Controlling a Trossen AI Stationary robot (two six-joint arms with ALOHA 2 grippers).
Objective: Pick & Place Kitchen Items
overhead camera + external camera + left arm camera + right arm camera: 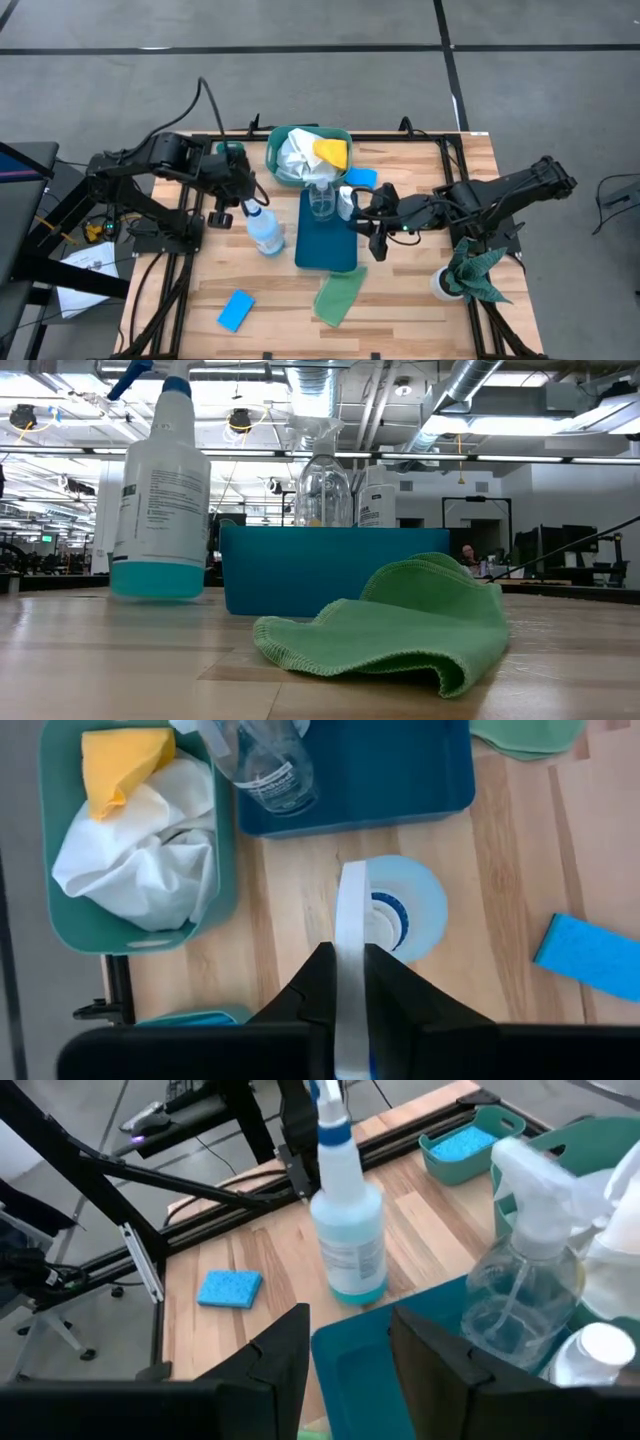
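Observation:
A clear spray bottle with a blue trigger and blue liquid (265, 232) stands left of a dark blue tray (327, 250). My left gripper (243, 207) is shut on the bottle's spray head. A clear empty spray bottle (322, 200) and a small white-capped bottle (345, 203) stand in the tray. My right gripper (375, 235) is open and empty over the tray's right edge; in the right wrist view (350, 1360) its fingers stand over the tray's wall. A light-green cloth (340, 297) lies crumpled near the tray's front. White and yellow cloths (310, 152) lie in a teal bin. My left gripper pinches the spray bottle's white spray head (352, 920) between its two fingers, at the top of the bottle. The fingers slant in from the table's left and above. The bottle hangs or stands nearly upright below them (160, 490); whether its base touches the table I cannot tell.
One blue sponge (236, 310) lies at the front left, another (360, 177) beside the teal bin (275, 165). A small teal tub with a blue sponge (460, 1145) stands at the far left. A dark green potted plant sits at the front right.

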